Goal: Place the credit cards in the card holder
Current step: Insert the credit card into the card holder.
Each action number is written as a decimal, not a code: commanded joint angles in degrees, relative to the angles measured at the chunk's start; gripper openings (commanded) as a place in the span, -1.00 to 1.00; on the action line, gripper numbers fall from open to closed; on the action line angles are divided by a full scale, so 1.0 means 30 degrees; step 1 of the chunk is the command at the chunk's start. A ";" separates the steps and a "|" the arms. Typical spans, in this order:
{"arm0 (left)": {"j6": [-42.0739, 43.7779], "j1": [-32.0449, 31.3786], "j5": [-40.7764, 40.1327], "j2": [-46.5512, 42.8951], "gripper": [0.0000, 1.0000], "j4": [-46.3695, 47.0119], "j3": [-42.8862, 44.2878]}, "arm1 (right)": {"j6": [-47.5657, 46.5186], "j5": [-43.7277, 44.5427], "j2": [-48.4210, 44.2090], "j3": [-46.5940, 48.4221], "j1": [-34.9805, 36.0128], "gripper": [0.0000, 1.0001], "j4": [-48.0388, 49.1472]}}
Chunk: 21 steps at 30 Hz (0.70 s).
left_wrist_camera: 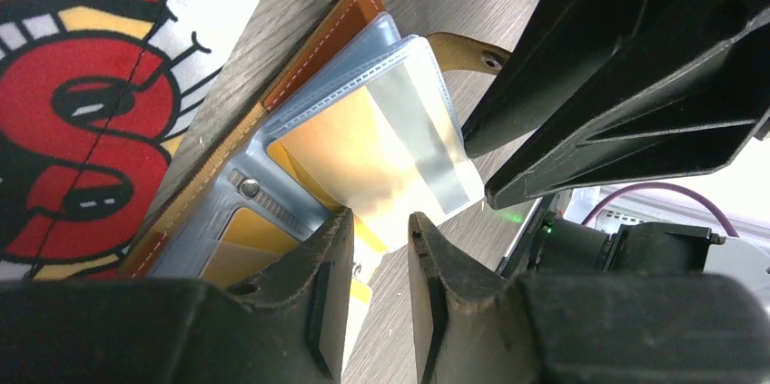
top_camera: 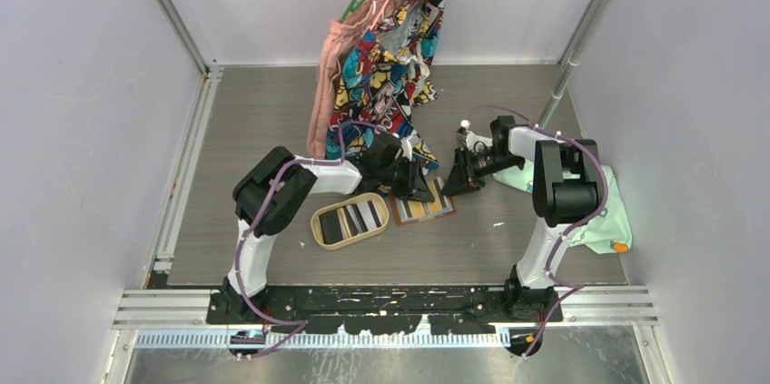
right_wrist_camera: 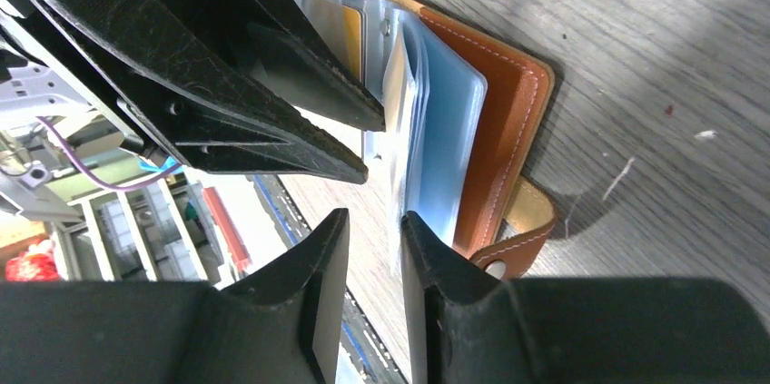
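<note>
The tan leather card holder [top_camera: 425,209] lies open on the table, its clear sleeves fanned up [left_wrist_camera: 318,48] [right_wrist_camera: 508,130]. A yellow credit card [left_wrist_camera: 350,143] [right_wrist_camera: 343,30] sits in one sleeve, its lower edge sticking out toward my left gripper [left_wrist_camera: 381,217] [top_camera: 419,189]. That gripper's jaws stand slightly apart, gripping nothing. My right gripper [right_wrist_camera: 374,215] [top_camera: 454,186] faces it from the holder's other side, narrowly open, with a sleeve edge lying along one finger [right_wrist_camera: 427,248]. Several overlapping cards lie in the oval wooden tray [top_camera: 318,221].
Patterned shorts and a pink garment [top_camera: 381,48] hang from a green and a pink hanger right behind the holder, the print filling the left of the left wrist view [left_wrist_camera: 82,93]. A mint cloth [top_camera: 608,211] lies at the right by the right arm. Both grippers' tips nearly meet over the holder.
</note>
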 commanded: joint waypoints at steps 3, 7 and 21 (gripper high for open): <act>-0.0234 0.0180 -0.0268 -0.1519 -0.38 0.2402 -0.0840 | 0.0846 -0.1733 0.0344 0.0488 0.0060 -0.31 0.0200; -0.0372 0.0211 -0.0375 -0.1751 -0.35 0.3183 -0.1280 | 0.1567 -0.2235 0.0538 0.0321 0.0056 -0.27 0.0837; -0.0056 0.0313 -0.2103 -0.3647 -0.26 0.5147 -0.3269 | 0.2988 -0.3948 0.1055 -0.0017 0.0408 -0.19 0.2143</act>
